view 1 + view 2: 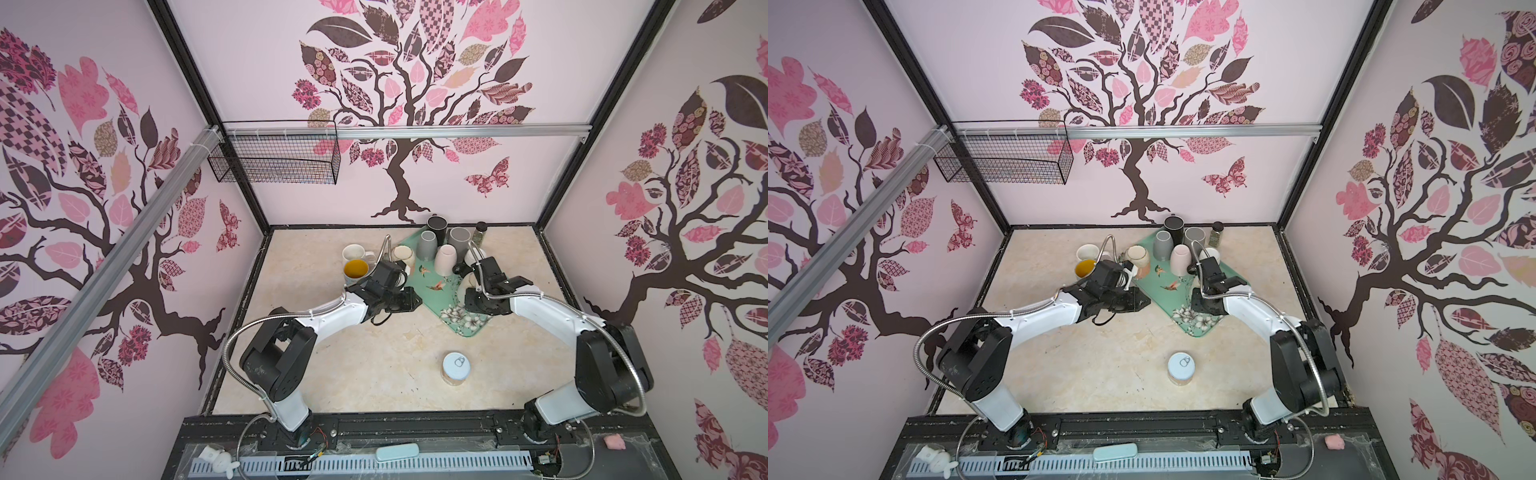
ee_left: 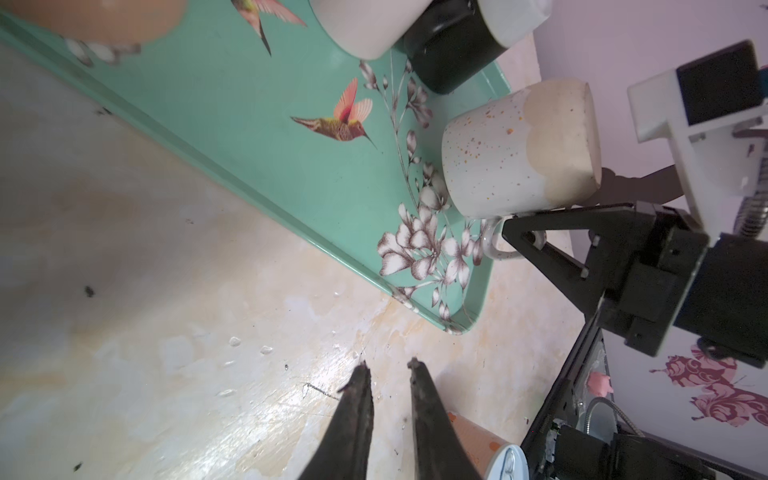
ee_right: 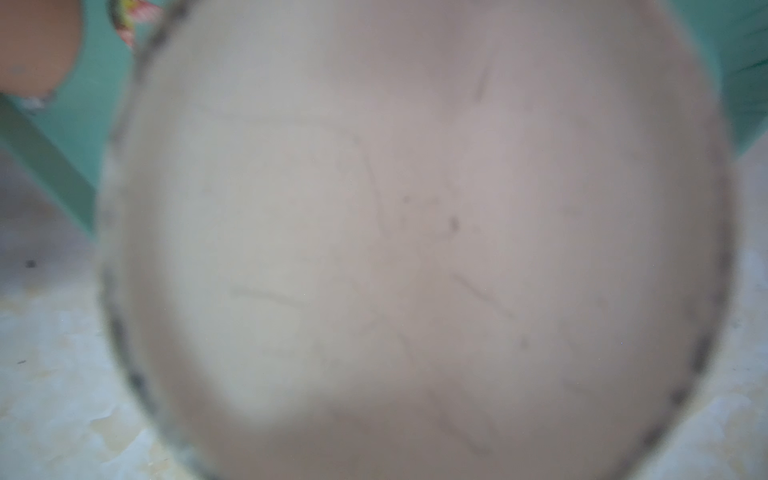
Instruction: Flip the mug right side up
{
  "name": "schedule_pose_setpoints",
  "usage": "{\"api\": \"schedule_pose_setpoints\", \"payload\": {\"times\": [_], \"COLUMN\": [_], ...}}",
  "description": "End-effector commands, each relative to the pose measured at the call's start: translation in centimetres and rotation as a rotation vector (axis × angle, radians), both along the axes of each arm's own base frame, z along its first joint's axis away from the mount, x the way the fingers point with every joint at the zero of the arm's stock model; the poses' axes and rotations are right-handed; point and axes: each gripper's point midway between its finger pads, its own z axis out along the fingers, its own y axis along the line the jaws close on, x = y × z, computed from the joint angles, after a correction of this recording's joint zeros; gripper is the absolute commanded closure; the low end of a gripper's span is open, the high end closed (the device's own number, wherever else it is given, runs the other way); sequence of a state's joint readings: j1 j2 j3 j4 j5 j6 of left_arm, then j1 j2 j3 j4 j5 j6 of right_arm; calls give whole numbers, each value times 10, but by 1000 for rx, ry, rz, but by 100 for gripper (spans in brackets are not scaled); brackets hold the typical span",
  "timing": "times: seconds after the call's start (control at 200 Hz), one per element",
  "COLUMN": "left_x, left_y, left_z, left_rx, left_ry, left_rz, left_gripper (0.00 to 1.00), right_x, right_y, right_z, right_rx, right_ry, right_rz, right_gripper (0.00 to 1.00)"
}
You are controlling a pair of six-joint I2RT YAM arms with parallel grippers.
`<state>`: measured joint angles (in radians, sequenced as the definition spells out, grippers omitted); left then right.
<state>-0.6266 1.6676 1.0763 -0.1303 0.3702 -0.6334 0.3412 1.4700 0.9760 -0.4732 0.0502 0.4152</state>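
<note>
Left gripper (image 2: pixel 388 368) hangs over the bare table (image 2: pixel 145 270) just off the tray's (image 2: pixel 249 124) long edge, fingers slightly parted, holding nothing. On the tray's right end the speckled mug (image 2: pixel 498 153) stands base-up. I read the right gripper (image 2: pixel 515 230) as clamped on its handle (image 2: pixel 496 249); the mug's blurred base fills that wrist view.

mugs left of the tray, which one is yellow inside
The nearer mug, with a yellow-orange interior; the mug behind it is white inside.

white arm shells (image 1: pixel 328 318), black joints (image 1: pixel 278 357), ribbed silver conduits (image 1: pixel 225 357); tapered black fingers (image 2: pixel 353 419), seemingly scuffed.
</note>
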Motion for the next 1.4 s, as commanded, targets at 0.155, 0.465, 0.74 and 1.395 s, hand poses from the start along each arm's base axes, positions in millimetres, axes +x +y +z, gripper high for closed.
{"api": "schedule_pose_setpoints", "payload": {"times": [0.155, 0.465, 0.74, 1.395], "left_x": [18, 21, 19, 10], "left_y": [58, 94, 65, 12], "left_z": [53, 101, 137, 162], "left_rx": [-75, -433, -766, -912], "left_ry": [-135, -143, -42, 25], "left_rz": [134, 184, 65, -95], "left_gripper": [68, 49, 50, 62], "right_x": [26, 25, 24, 16], "right_y": [41, 95, 127, 153], "right_z": [110, 186, 227, 225], "right_rx": [331, 743, 1018, 1104], "right_ry": [-367, -501, -519, -447], "right_rz": [55, 218, 344, 409], "right_gripper": [100, 100, 100, 100]}}
